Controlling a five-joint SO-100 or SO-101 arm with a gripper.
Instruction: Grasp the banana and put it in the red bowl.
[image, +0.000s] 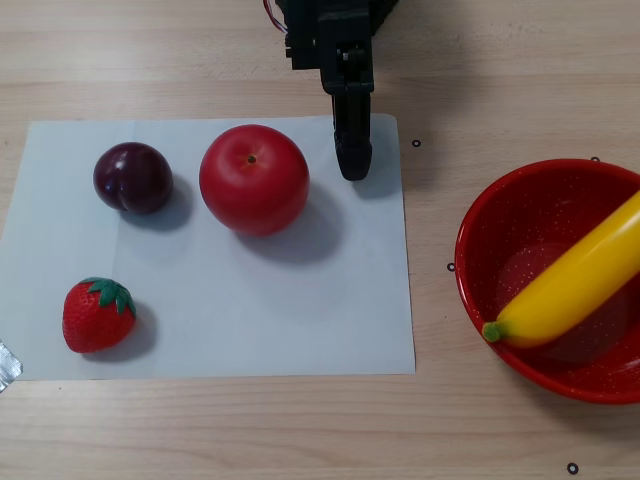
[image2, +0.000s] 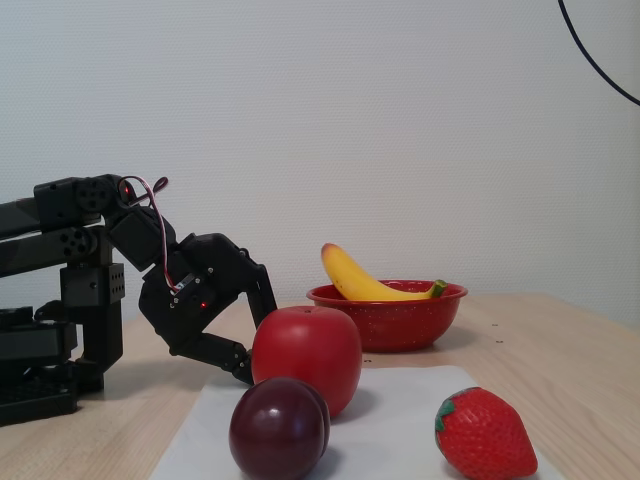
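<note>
Resting inside the large glossy red speckled bowl (image: 500, 225), the long yellow plastic banana (image: 575, 285) is propped on the rim, green stem down and far end raised, being longer than the bowl is wide. The task is judged complete. The black two-finger gripper (image: 353, 170) is parked well apart from the bowl, just beside the round red apple (image: 254, 179), jaws open and holding nothing. Farther from the bowl, a purple plum (image: 133, 177) and a red strawberry (image: 98, 315) lie on white paper (image: 300, 320) on the wooden tabletop (image: 200, 430).
</note>
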